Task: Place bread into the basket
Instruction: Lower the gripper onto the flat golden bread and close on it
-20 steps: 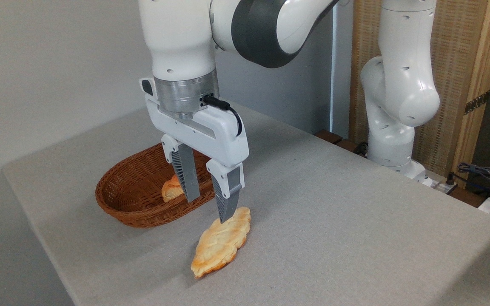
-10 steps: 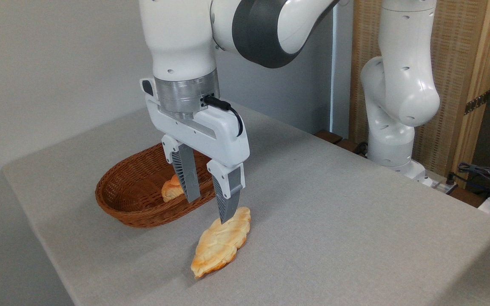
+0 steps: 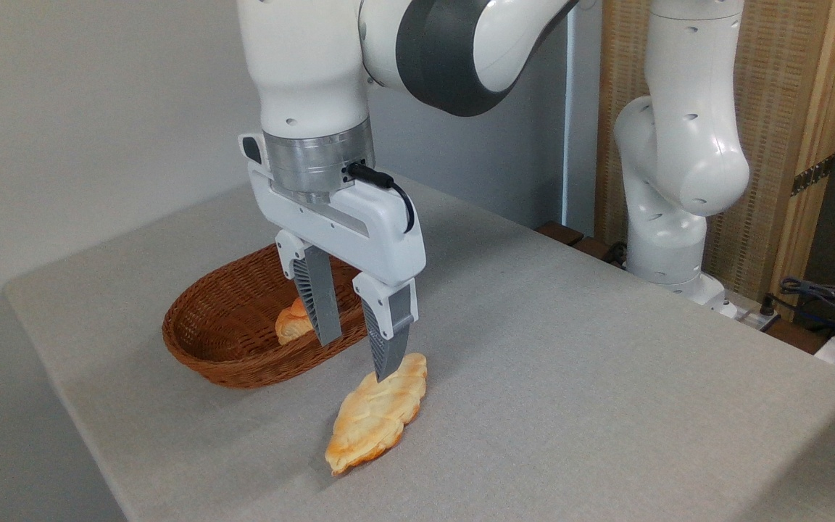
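Nothing has shifted noticeably since the earlier frames: the gripper [image 3: 358,359] hangs with jaws wide open and empty, one finger tip over the far end of the bread [image 3: 376,414], which lies on the table [image 3: 570,377] just right of the basket [image 3: 225,330]. It looks light, soft and flaky, likely best pinched gently across its middle. Its long axis runs from near-left to far-right, browner tip nearest.
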`<state>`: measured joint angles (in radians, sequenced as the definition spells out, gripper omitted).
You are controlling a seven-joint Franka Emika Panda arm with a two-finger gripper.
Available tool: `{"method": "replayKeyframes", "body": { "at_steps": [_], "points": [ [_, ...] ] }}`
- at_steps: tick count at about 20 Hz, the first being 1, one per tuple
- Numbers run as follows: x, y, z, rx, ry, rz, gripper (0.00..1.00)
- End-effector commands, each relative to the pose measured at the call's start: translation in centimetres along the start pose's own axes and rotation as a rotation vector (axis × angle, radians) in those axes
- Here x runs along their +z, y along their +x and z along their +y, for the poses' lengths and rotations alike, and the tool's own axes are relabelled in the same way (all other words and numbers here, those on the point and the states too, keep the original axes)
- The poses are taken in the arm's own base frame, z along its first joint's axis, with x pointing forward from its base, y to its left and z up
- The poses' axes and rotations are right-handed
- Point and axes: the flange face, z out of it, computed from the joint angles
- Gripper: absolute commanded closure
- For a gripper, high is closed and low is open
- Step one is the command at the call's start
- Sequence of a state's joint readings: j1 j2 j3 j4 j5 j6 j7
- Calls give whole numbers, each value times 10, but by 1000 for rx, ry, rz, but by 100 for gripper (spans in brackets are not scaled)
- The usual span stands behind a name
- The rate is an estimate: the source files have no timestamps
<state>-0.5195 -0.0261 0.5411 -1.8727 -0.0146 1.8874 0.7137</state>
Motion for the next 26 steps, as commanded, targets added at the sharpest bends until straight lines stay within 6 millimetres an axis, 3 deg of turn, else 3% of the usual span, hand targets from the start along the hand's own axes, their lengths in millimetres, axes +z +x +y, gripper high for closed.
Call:
{"method": "replayKeyframes", "body": {
  "at_steps": [1,4,8,19,26],
  "points": [
    [-5,-5,-2,2,6,-9,0],
    [-6,-12,-12,-19,14,1,0],
    [-4,-9,-9,-15,8,10,0],
    [73,2,7,-72,-38,100,0],
    [99,0,11,-71,-68,50,0]
  ]
}}
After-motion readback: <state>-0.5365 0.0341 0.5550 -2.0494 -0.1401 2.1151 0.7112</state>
